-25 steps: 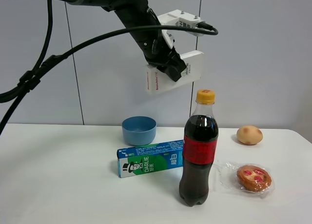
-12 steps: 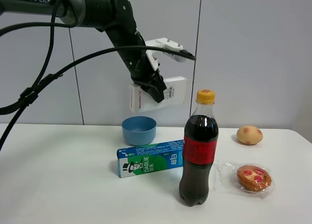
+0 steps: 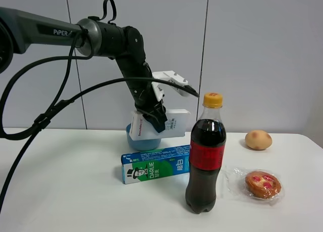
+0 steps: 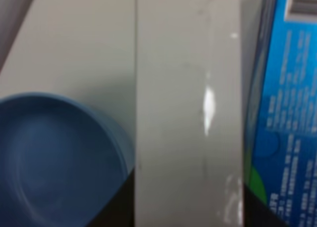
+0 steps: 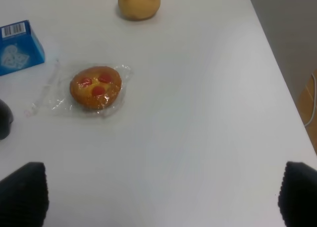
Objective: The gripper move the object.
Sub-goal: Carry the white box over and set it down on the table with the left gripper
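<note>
My left gripper (image 3: pixel 155 116) is shut on the long white box (image 3: pixel 174 125), with small red lettering on its left end. It holds the box level just above and in front of the blue bowl (image 3: pixel 146 142), behind the DARLIE toothpaste box (image 3: pixel 155 164). In the left wrist view the white box (image 4: pixel 188 113) fills the middle between the dark jaws, with the bowl (image 4: pixel 54 158) on one side and the DARLIE box (image 4: pixel 282 113) on the other. My right gripper (image 5: pixel 158 197) is open and empty over the bare table; it does not show in the exterior view.
A cola bottle (image 3: pixel 205 161) stands in front, right of the DARLIE box. A wrapped pastry (image 3: pixel 262 184) and a round bun (image 3: pixel 258 139) lie at the right; they also show in the right wrist view, the pastry (image 5: pixel 95 87) and the bun (image 5: pixel 139 2). The white table (image 3: pixel 60 181) ends at the right.
My left arm has lowered the white box down and to the left, from about the height of the cola bottle's cap to just over the blue bowl. The box is now level.
</note>
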You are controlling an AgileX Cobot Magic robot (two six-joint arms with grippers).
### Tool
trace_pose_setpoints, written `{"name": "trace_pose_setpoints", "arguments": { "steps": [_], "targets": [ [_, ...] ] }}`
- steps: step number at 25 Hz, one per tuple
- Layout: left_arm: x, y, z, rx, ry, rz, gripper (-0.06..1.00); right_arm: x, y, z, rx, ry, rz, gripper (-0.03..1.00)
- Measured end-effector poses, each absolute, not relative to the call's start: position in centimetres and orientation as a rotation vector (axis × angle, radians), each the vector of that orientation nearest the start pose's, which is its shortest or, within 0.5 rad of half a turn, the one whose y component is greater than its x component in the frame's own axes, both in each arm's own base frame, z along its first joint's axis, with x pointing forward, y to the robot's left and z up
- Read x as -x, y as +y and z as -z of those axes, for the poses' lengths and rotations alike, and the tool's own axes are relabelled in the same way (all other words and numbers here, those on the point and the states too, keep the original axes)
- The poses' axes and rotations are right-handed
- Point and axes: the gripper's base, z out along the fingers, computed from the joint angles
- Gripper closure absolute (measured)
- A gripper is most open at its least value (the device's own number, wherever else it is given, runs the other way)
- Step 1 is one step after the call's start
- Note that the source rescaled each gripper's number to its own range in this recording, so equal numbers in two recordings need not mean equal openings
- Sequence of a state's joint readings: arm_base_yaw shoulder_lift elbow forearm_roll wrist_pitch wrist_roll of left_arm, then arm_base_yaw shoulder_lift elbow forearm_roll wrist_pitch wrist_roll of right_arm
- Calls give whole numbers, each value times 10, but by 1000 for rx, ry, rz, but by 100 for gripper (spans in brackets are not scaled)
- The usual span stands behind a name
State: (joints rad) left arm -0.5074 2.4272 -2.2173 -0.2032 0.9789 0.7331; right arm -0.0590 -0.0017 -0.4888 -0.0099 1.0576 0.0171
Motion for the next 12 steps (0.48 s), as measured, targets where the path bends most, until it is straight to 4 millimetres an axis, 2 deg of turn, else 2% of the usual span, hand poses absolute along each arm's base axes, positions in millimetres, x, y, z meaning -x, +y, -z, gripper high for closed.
{"name": "trace_pose_setpoints", "arguments": {
  "steps": [4, 12],
  "targets": [
    [-458, -270, -181, -1496, 2216, 156, 94, 4, -1, -274, -78, 2049, 38, -3],
    [-458, -270, -180, -1540, 2191, 144, 94, 4, -1, -274, -78, 2049, 38, -3]
  ]
}}
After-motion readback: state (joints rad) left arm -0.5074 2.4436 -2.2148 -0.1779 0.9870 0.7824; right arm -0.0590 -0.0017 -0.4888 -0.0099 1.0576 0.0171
